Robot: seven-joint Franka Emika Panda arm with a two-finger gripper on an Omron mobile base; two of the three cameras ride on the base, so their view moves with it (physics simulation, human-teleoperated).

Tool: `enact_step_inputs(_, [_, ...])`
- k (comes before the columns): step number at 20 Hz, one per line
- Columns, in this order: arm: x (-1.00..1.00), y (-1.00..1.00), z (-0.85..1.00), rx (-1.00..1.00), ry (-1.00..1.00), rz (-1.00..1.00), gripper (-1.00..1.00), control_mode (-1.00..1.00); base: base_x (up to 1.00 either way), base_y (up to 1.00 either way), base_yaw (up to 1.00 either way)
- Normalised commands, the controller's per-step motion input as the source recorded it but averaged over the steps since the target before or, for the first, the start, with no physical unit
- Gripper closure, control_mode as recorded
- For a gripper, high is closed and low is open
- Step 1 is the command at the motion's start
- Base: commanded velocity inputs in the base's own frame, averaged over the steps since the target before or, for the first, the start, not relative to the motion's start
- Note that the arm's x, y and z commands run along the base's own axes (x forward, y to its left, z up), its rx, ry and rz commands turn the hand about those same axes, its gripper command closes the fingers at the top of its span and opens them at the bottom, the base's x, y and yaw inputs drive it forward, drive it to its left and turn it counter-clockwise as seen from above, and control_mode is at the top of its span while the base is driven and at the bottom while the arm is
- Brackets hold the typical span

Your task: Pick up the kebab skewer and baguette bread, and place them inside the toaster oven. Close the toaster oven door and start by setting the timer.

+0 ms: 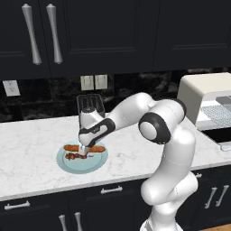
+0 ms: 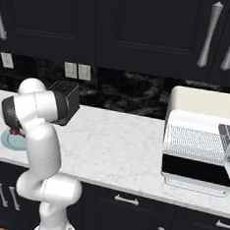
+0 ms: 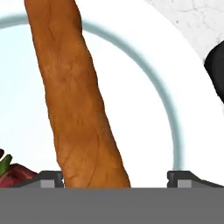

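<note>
Two fingertips of the wide-spread hand (image 3: 116,178) straddle the baguette bread (image 3: 76,100) on its plate (image 3: 148,65).

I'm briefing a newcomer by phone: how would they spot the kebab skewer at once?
On the white marble counter, find the round pale blue plate in front of the dark grey slot toaster. The kebab skewer lies at the plate's middle, beside the long orange-brown baguette: a short stick of red and dark chunks, shorter than the loaf.

light: even, bright, rendered | shadows: none visible on the marble counter (image 1: 31,135) | glare: plate washed out to white in the hand view | sharpness: base views slightly soft, hand view crisp
</note>
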Motion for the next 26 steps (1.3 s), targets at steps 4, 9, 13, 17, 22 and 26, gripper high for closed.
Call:
enact_step_inputs(4, [-0.03, -0.02, -0.31, 0.02, 0.0, 0.01, -1.0, -1.0, 0.0, 0.0, 0.0])
enact_step_inputs(9, [0.0, 0.0, -0.04, 0.0, 0.0, 0.0, -1.0, -1.0, 0.0, 0.0, 0.0])
enact_step_inputs(13, [0.0, 0.0, 0.0, 0.0, 0.0, 0.0, 1.0, -1.0, 0.0, 0.0, 0.0])
enact_step_inputs(17, [0.0, 0.0, 0.0, 0.0, 0.0, 0.0, 1.0, -1.0, 0.0, 0.0, 0.0])
enact_step_inputs(22, [0.0, 0.0, 0.0, 0.0, 0.0, 0.0, 1.0, -1.0, 0.0, 0.0, 0.0])
enact_step_inputs(26, [-0.1, 0.0, 0.0, 0.0, 0.0, 0.0, 1.0, -1.0, 0.0, 0.0, 0.0])
